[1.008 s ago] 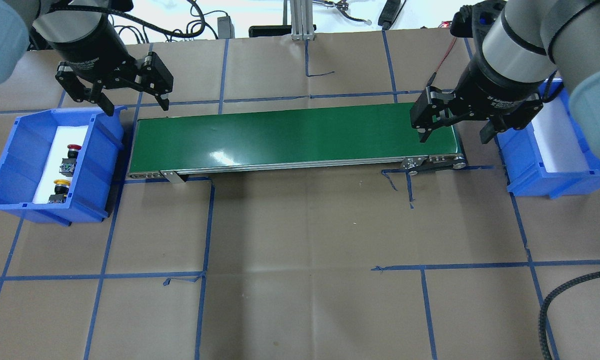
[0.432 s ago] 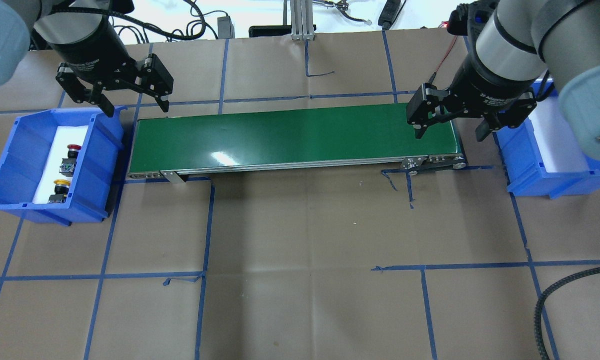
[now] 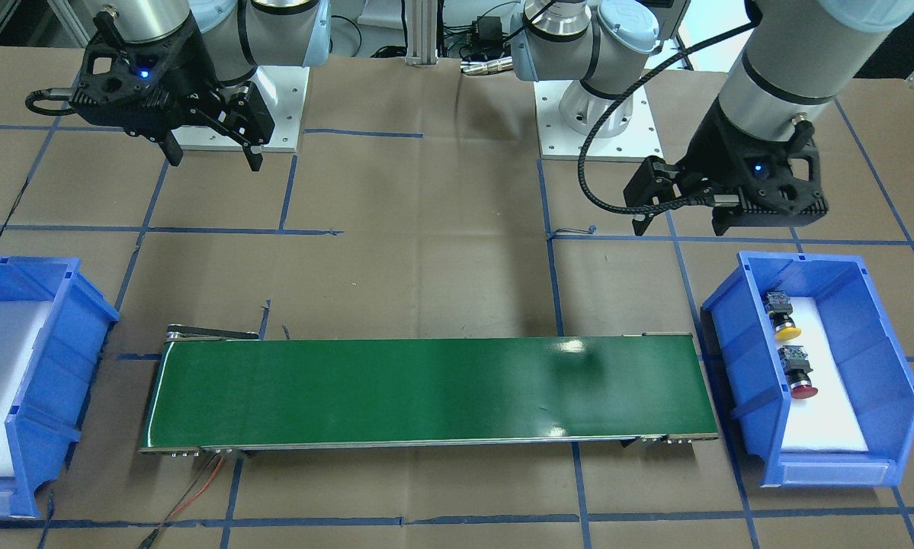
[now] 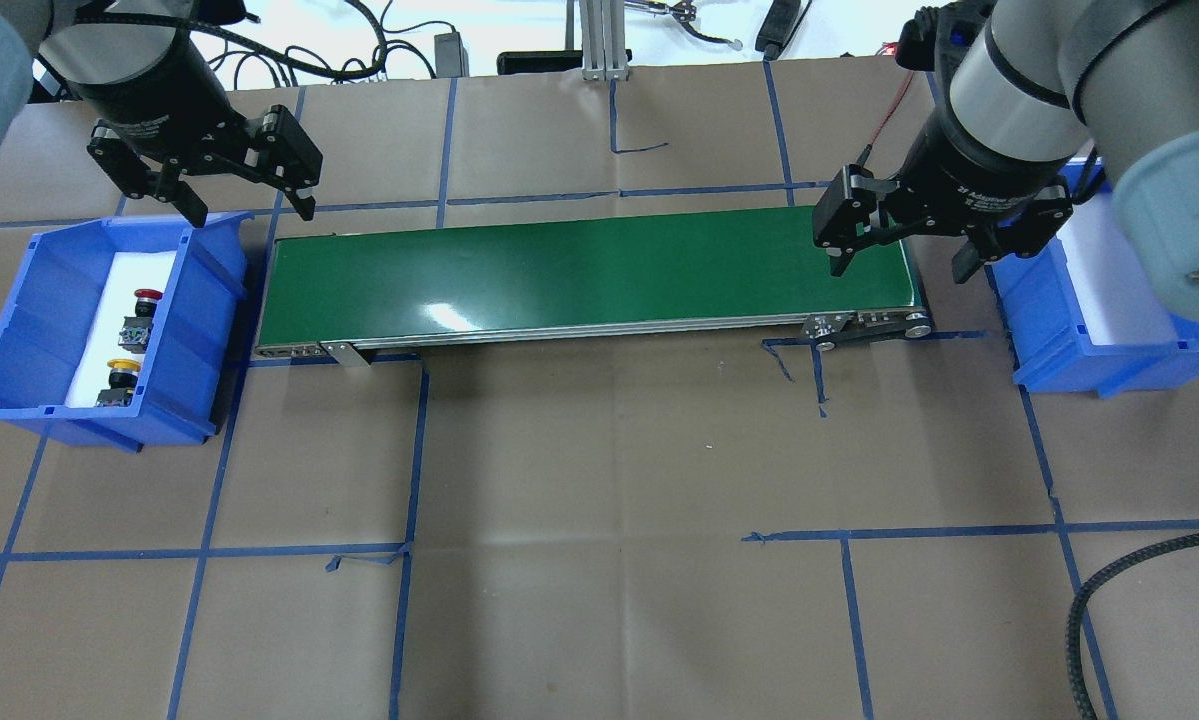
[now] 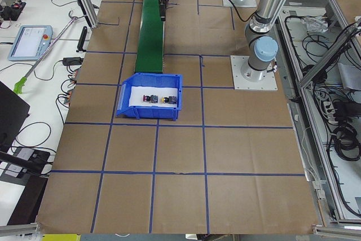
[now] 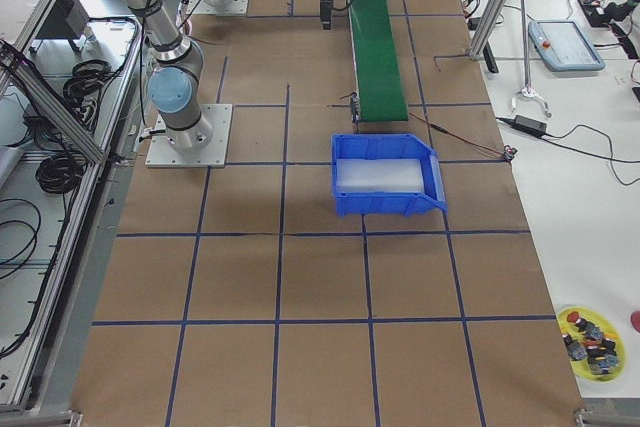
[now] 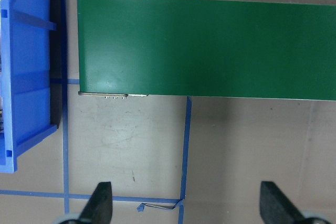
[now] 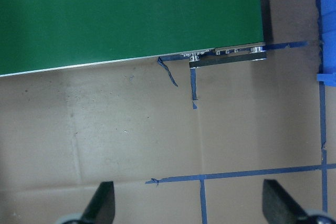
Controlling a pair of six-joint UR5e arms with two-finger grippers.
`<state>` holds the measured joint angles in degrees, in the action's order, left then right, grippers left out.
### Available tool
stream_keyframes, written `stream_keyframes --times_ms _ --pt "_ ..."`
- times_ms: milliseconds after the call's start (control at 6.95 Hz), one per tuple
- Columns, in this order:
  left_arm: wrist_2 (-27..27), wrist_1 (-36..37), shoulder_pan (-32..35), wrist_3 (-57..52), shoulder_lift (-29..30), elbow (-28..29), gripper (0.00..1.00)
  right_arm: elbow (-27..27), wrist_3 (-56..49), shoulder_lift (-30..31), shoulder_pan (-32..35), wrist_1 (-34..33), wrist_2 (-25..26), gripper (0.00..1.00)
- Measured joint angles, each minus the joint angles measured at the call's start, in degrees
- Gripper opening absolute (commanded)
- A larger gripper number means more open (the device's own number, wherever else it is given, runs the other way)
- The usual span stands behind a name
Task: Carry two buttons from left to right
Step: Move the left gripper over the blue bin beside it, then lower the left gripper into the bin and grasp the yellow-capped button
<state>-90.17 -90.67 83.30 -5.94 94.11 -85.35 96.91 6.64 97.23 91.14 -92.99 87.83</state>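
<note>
Two buttons lie on white foam inside the left blue bin (image 4: 34, 330): the red-capped one (image 4: 142, 305) farther back, the yellow-capped one (image 4: 119, 378) nearer the front. The front-facing view shows the yellow button (image 3: 783, 319) and the red button (image 3: 798, 374) in that bin at its right side. My left gripper (image 4: 251, 212) hangs open and empty over the bare table in front of the conveyor's left end. In the left wrist view its fingertips (image 7: 102, 203) stand wide apart. My right gripper (image 4: 899, 272) is open and empty above the bare table in front of the conveyor's right end.
A green conveyor belt (image 4: 579, 275) runs between the left bin and the right blue bin (image 4: 1054, 340), which holds only white foam. Blue tape lines cross the brown paper table. A black cable (image 4: 1109, 590) curls at the front right. A yellow dish of parts (image 6: 590, 339) sits on a side table.
My left gripper has shifted left and slightly back, toward the left bin. My right gripper moved a little left in front of the belt end, then held. Both stay open.
</note>
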Motion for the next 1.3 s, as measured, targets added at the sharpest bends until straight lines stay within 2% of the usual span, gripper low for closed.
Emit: stream_keyframes --times_ms 720,1008,1296 --pt "-0.04 0.22 -22.84 -23.77 1.33 -0.07 0.98 -0.05 -0.64 -0.02 -0.07 -0.13 0.23 1.0" --pt "-0.01 0.84 -27.92 -28.84 2.74 -0.11 0.97 0.13 -0.64 -0.05 -0.03 -0.2 0.22 1.0" --pt "0.02 3.89 -29.42 -30.35 4.58 -1.86 0.98 0.43 -0.61 -0.08 -0.02 -0.33 0.2 1.0"
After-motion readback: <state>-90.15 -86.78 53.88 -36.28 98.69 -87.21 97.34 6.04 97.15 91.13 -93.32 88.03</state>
